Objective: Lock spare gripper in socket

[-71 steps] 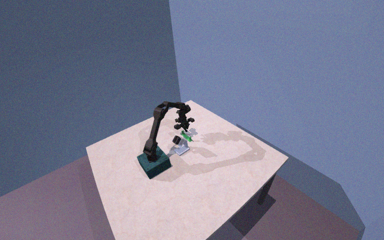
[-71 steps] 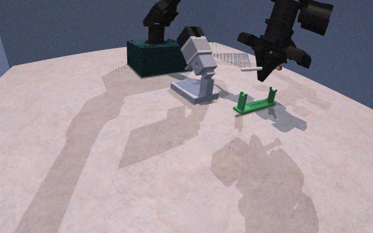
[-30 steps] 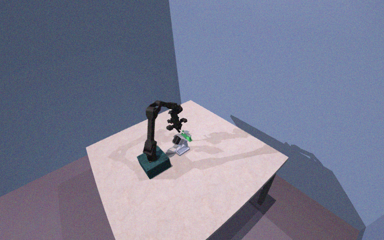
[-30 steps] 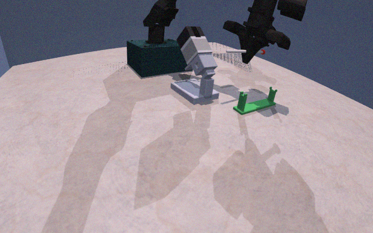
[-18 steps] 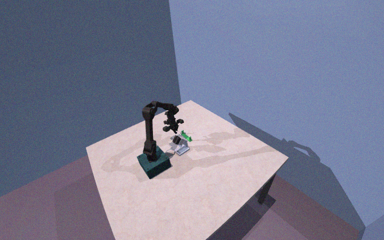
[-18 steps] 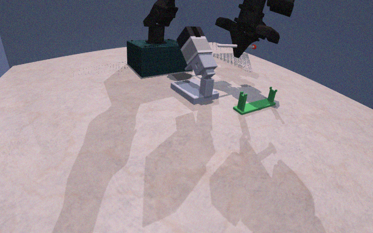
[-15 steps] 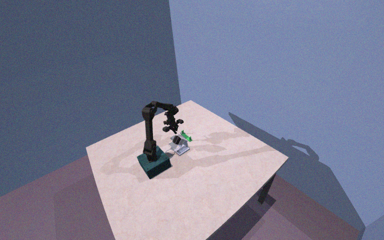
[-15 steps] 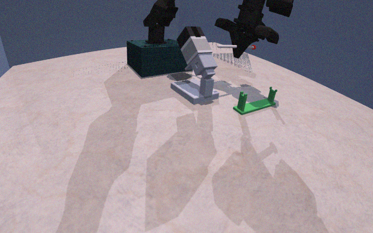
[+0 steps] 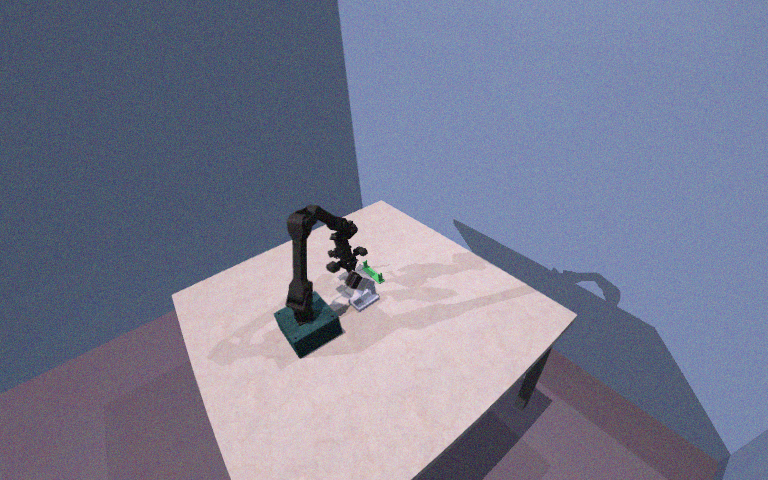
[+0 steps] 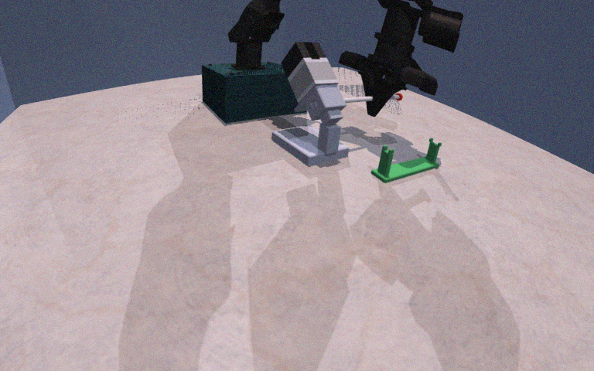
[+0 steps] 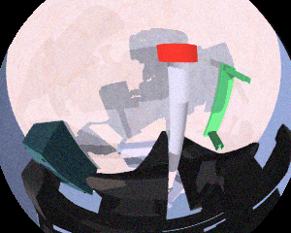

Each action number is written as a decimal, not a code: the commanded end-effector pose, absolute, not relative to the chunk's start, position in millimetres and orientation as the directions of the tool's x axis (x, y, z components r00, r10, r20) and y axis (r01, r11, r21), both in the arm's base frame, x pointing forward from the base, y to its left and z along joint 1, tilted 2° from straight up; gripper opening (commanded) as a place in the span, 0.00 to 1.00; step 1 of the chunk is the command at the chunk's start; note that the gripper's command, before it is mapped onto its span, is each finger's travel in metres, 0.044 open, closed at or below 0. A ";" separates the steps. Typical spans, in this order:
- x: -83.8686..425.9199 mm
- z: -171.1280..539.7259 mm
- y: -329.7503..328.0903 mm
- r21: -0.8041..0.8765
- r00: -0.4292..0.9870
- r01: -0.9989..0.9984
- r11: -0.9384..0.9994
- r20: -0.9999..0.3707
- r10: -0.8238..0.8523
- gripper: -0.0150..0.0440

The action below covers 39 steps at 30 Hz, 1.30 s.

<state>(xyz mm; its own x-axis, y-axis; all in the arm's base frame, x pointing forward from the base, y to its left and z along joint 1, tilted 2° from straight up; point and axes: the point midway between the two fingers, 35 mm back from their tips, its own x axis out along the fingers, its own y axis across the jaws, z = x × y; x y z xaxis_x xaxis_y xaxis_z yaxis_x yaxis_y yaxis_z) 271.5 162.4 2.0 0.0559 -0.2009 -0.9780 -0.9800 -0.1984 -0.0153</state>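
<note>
My gripper [image 9: 351, 270] [image 10: 376, 104] [image 11: 173, 165] is shut on the lock pin [image 10: 358, 99] [image 11: 177, 92], a white shaft with a red head. It holds the pin roughly level above the table; in the exterior view the head is right of the fingers and the shaft points left. The grey mount [image 9: 364, 300] [image 10: 330, 137] stands left of my gripper there. The spare gripper [image 9: 353, 279] [image 10: 316, 73], white with a dark top, sits tilted at the mount's socket. The pin's far end meets the socket's outline in the exterior view; whether it touches or has entered cannot be told.
A green two-post cradle [image 9: 371, 273] [image 10: 408, 169] [image 11: 220, 104] stands empty on the table, beside the mount and below my gripper. The dark teal arm base [image 9: 308, 327] [image 10: 254, 98] [image 11: 60, 152] is behind the mount in the exterior view.
</note>
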 end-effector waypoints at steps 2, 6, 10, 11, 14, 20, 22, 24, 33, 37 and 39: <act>270.2 -3.1 160.9 -0.013 0.052 -0.981 -0.192 -0.979 -0.199 0.25; 269.0 -0.8 157.1 -0.016 0.055 -0.981 -0.192 -0.978 -0.199 0.25; 270.0 0.3 155.6 -0.015 0.054 -0.981 -0.192 -0.978 -0.199 0.25; 270.9 0.8 154.9 -0.015 0.053 -0.981 -0.192 -0.979 -0.199 0.25; 273.3 0.8 152.6 -0.013 0.051 -0.981 -0.191 -0.979 -0.199 0.25; 272.6 -0.5 149.2 -0.013 0.051 -0.982 -0.191 -0.979 -0.199 0.25; 272.2 -1.2 147.4 -0.013 0.052 -0.982 -0.191 -0.979 -0.199 0.25; 272.3 -1.2 146.9 -0.013 0.052 -0.982 -0.191 -0.979 -0.199 0.25; 275.1 -0.6 142.0 -0.012 0.051 -0.982 -0.191 -0.979 -0.199 0.25; 275.3 -1.0 138.9 -0.011 0.049 -0.982 -0.191 -0.979 -0.199 0.25; 275.3 -1.1 138.1 -0.011 0.049 -0.982 -0.191 -0.979 -0.199 0.25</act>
